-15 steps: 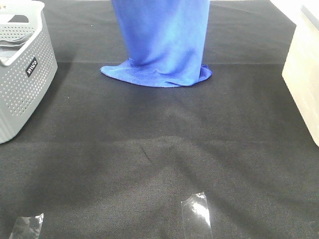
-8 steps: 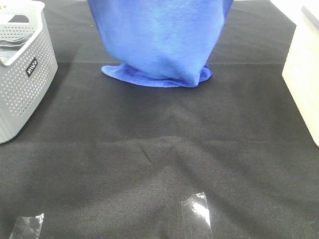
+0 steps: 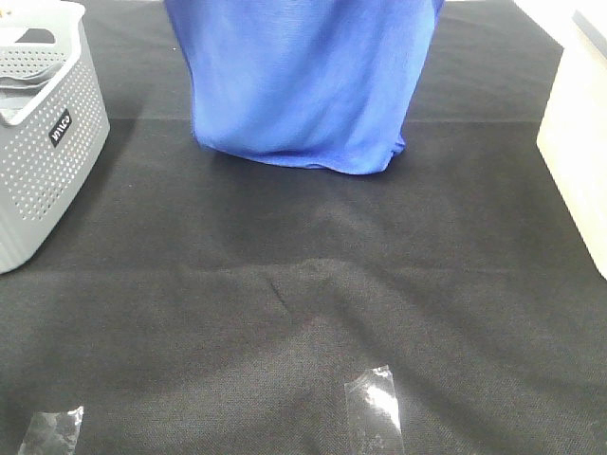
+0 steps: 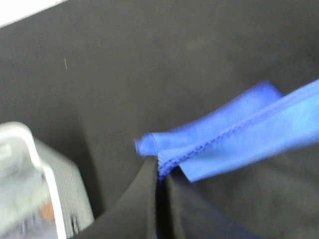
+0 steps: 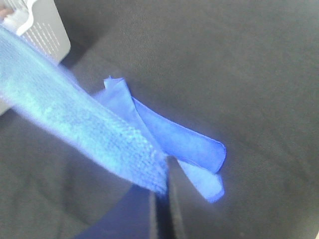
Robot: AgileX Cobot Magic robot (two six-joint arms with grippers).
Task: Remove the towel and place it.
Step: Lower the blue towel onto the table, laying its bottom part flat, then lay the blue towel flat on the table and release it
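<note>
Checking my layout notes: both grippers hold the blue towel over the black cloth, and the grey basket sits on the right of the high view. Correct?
No: the exterior high view shows the grey basket on the left. The left gripper and right gripper do hold the towel over the black cloth.

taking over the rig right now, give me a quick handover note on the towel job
Grippers: the left gripper is shut on the stitched hem of the towel. The right gripper is shut on another edge.
Things: the towel hangs spread between them over the far middle of the black table cloth. Its lower edge is down by the cloth, contact unclear. The grey basket is left, the pale box right.
Done: gripped and lifted.
Left: carry it over, lay it down, release.
</note>
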